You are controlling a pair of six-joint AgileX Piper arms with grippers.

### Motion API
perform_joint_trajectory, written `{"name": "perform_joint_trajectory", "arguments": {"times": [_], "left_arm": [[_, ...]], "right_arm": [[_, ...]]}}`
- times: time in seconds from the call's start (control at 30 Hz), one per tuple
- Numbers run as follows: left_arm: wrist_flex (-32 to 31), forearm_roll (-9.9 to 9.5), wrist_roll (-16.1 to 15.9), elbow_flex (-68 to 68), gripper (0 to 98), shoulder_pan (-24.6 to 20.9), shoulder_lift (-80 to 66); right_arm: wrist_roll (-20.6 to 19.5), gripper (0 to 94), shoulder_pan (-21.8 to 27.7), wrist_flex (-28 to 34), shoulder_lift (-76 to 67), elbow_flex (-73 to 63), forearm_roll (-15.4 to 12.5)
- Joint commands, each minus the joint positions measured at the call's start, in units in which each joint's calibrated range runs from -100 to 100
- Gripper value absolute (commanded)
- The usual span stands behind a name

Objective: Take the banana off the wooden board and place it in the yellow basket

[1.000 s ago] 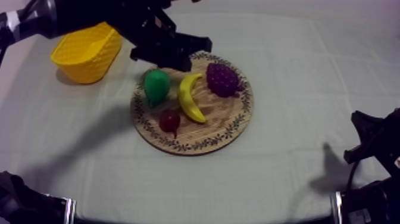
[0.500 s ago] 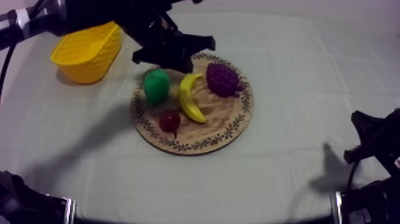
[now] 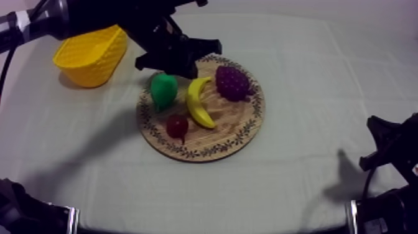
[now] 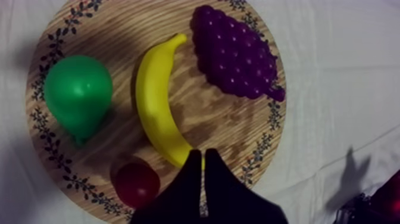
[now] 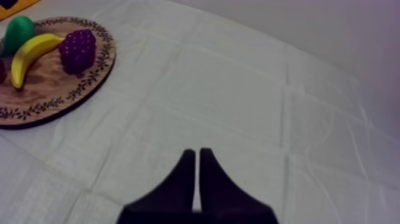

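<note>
My left hand (image 4: pixel 199 154), an empty narrow wedge, hangs above the board (image 4: pixel 220 128). Its tips cover one end of the banana (image 4: pixel 156 107), which lies between pear (image 4: pixel 78 95) and grapes (image 4: pixel 235 50). My right hand (image 5: pixel 197 152), pinched alike, is over the bench (image 5: pixel 238 89). My left arm hides the far rim of the basket (image 3: pixel 87 59).

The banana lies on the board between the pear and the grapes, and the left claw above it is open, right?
Not open: the left wrist view shows the left claw shut on nothing by the banana. The rest holds.
</note>
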Motion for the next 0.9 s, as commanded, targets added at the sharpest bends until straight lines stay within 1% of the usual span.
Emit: {"name": "perform_joint_trajectory", "arguments": {"times": [0.0,0.23,0.27,0.33,0.47,0.5,0.6,0.7,0.77,0.87], "left_arm": [[-0.5,-0.08,0.04,0.46,0.1,-0.03,-0.14],[-2.33,-0.39,0.29,1.54,0.1,0.0,-0.61],[-2.55,-0.29,0.19,1.67,4.1,-0.01,-0.66],[-2.93,0.57,-1.23,1.82,16.4,-0.17,-0.63],[-3.32,1.46,-3.13,1.59,27.4,-0.34,-0.42],[-3.19,1.56,-3.51,1.37,32.0,-0.35,-0.34],[-2.74,1.45,-3.71,1.0,55.4,-0.34,-0.33],[-3.4,1.53,-3.94,1.35,72.3,-0.34,-0.52],[-4.02,1.76,-4.29,1.72,80.8,-0.44,-0.61],[-4.74,1.78,-4.22,2.14,87.2,-0.5,-0.53]], "right_arm": [[0.0,0.3,-0.01,-0.02,-0.05,-0.03,0.01],[0.0,0.3,-0.01,-0.02,-0.05,-0.03,0.01],[0.0,0.3,-0.01,-0.02,-0.05,-0.03,0.01],[0.0,0.3,-0.01,-0.02,-0.05,-0.03,0.01],[0.0,0.3,-0.01,-0.02,-0.05,-0.03,0.01],[0.0,0.3,-0.01,-0.02,-0.05,-0.03,0.01],[0.0,0.3,-0.01,-0.02,-0.05,-0.03,0.01],[0.02,0.3,-0.01,-0.02,-0.05,-0.03,0.01],[0.01,0.3,-0.01,-0.02,-0.05,-0.03,0.01],[0.01,0.3,-0.01,-0.02,-0.05,-0.03,0.01]]}}
